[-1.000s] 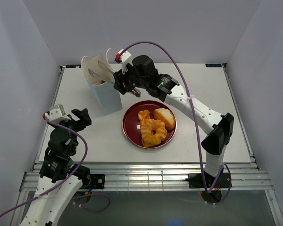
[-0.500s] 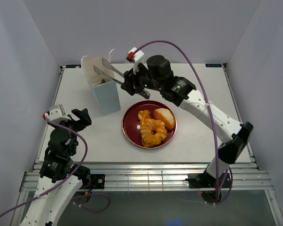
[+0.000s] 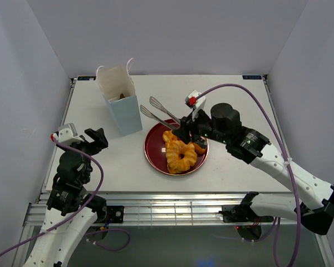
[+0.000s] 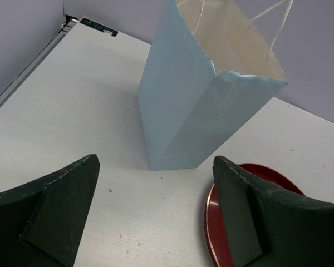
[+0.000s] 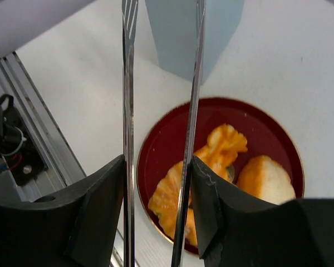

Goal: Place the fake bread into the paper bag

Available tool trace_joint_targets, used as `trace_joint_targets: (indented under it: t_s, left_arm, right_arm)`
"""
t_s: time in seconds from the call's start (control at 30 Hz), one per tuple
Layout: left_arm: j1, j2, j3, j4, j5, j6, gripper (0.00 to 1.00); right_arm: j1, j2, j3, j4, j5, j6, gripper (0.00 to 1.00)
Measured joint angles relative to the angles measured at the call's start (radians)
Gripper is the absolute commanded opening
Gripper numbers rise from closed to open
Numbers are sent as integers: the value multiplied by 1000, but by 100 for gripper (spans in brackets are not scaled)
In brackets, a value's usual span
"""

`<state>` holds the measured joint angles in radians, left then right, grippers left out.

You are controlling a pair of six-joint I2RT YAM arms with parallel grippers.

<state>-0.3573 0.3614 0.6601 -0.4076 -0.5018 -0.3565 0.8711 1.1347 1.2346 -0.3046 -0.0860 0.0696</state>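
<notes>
Top view: three golden pieces of bread [image 3: 181, 156] lie on a dark red plate [image 3: 154, 146] at the middle of the white table [image 3: 239, 105]: a twisted ring nearest, a bun to its right, and a smaller piece on the far side. The pale blue bag [image 3: 124, 114] stands upright to the far left of the plate, apart from it, its mouth open. A brown piece [image 3: 121, 96] shows inside.

The right gripper [image 3: 185, 132] hangs over the plate's far part, clenched on the silver tongs [image 3: 155, 102]. The tong arms are spread, their tips empty and pointing far-left towards the bag.

The left gripper [image 3: 94, 138] hangs near left of the bag, jaws spread, grasping nothing.

A blue label [image 3: 253, 77] on the table's far right edge is too small to read.
</notes>
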Motion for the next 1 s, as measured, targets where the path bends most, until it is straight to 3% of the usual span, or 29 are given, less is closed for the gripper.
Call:
trace_joint_targets:
  t_s: [0.43, 1.0]
  left_arm:
    - [0, 11, 0, 0, -1, 0, 93]
    - [0, 23, 0, 0, -3, 0, 93]
  right_arm:
    - [0, -298, -376, -58, 202, 112, 54]
    - [-12, -390, -494, -250, 368, 257, 58]
